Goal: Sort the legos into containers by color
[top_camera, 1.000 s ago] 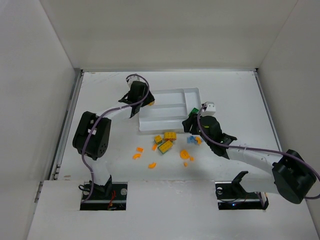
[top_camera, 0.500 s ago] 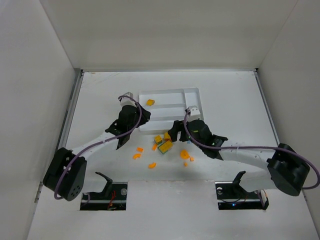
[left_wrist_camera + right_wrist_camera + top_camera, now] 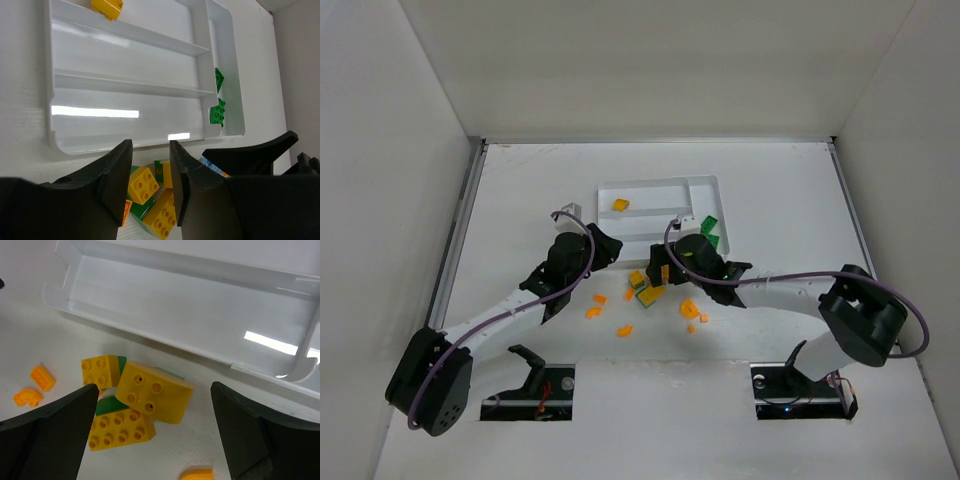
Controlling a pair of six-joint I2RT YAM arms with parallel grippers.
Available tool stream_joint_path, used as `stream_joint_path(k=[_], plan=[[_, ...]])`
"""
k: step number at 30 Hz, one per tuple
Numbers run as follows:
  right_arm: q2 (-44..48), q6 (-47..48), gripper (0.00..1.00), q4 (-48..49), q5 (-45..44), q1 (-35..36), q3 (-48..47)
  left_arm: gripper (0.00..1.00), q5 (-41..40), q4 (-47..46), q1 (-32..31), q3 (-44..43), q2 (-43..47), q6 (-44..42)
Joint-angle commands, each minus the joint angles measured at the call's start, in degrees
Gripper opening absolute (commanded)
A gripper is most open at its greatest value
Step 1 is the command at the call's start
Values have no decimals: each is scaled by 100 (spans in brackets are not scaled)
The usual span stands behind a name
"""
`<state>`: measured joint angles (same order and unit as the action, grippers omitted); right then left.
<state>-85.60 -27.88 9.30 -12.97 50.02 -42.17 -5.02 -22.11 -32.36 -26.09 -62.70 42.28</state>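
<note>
Count: one white tray [image 3: 125, 60] with four compartments, three long sections side by side and one narrow crosswise section at its right end.

In the tray:
- One yellow-orange piece [image 3: 107, 6] at the left end of the far long section.
- Two green bricks [image 3: 218, 111] in the crosswise section.
- The middle and near long sections hold nothing.

Loose on the table [image 3: 520, 190], just near of the tray:
- Three yellow bricks [image 3: 120, 430], bunched and touching.
- A green brick [image 3: 107, 405] is partly buried under them.
- About seven orange bits [image 3: 592, 312] are scattered around the pile; they are too small for a firm count.
- A light-blue piece [image 3: 206, 161] shows partly, behind the right arm's finger. How many there are cannot be told.

Left gripper [image 3: 150, 145]: the jaws stand narrowly apart with nothing between them. It hangs over the tray's near rim, with one yellow brick showing below the gap and not touched.

Right gripper [image 3: 154, 386]: the jaws are spread wide and grip nothing. The yellow cluster lies between the two fingers [image 3: 55, 430], with the rounded yellow brick [image 3: 152, 392] about central and no contact visible.

Obstructions: the two grippers sit close together with only the right one over the pile, and the tray's near wall lies directly beyond the bricks.
</note>
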Motion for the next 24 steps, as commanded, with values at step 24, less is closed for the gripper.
stream_joint_path(k=[24], plan=[[-510,-315,65,494,181,-6,-169,37,124,-303,-29,25,91,122]])
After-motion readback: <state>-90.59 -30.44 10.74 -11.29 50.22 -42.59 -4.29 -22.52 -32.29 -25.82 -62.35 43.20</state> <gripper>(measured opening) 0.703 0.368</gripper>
